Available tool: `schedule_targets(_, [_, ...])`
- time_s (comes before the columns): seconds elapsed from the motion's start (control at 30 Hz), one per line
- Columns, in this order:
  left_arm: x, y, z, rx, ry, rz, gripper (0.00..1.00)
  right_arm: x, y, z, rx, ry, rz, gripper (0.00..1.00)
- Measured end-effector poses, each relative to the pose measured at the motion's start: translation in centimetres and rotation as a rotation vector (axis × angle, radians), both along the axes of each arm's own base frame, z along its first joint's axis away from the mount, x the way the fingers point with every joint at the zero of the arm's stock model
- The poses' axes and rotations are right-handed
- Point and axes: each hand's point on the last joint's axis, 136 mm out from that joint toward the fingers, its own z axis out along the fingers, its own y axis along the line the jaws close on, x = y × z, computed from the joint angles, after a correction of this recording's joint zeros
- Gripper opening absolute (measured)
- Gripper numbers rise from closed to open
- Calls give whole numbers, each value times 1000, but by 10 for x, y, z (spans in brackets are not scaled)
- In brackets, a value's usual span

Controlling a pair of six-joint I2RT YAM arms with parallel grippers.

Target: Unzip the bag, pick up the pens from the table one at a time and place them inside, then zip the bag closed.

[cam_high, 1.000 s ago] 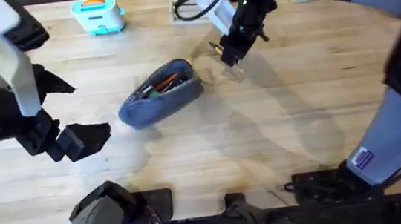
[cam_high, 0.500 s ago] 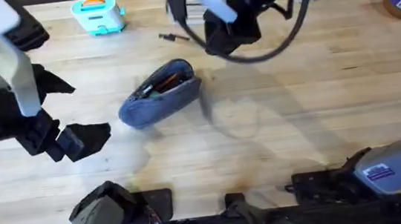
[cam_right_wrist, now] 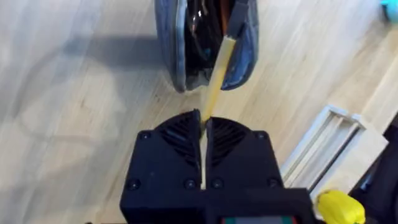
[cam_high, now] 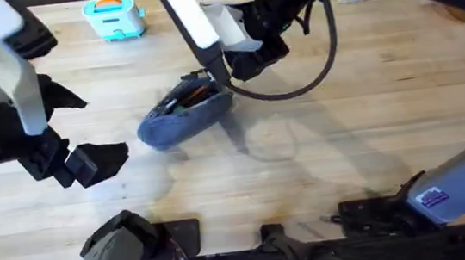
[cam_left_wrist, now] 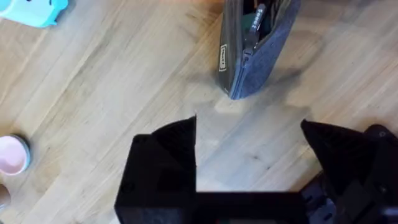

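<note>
Bare table [cam_high: 337, 136] lies right of the bag [cam_high: 184, 118]; the teal toaster [cam_high: 114, 17] stands far behind.

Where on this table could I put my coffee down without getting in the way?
The table is bare to the right of the bag, and in front of it toward the arm bases. It is crowded where the right end effector holds a tan pen over the open bag, and around the left end effector.

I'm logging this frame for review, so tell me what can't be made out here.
- Bag contents: in the right wrist view, dark and crowded; the pen count cannot be told.
- Tan pen: its lower end is hidden between the right gripper jaws.
- Bag's far end: cut off by the edge in the left wrist view.
- Zipper pull: too small overhead.
</note>
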Motion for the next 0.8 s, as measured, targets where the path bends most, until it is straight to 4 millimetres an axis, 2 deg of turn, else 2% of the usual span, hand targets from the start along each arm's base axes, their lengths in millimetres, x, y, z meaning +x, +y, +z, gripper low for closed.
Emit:
schedule_targets(0.27, [0, 0, 0, 0, 0, 0, 993, 7, -5, -31, -100, -10, 58, 32])
schedule_targets(0.4, [0, 0, 0, 0, 0, 0, 993, 8, -1, -41, -122, -21, 99, 32])
schedule_targets(0.43, [0, 0, 0, 0, 0, 0, 993, 8, 13, -41, -107, -58, 139, 32])
schedule_targets(0.57, [0, 0, 0, 0, 0, 0, 993, 7, 29, -44, -91, -84, 172, 32])
schedule_targets(0.8, [-1, -1, 0, -4, 6, 0, 993, 4, 56, -70, -95, -98, 226, 32])
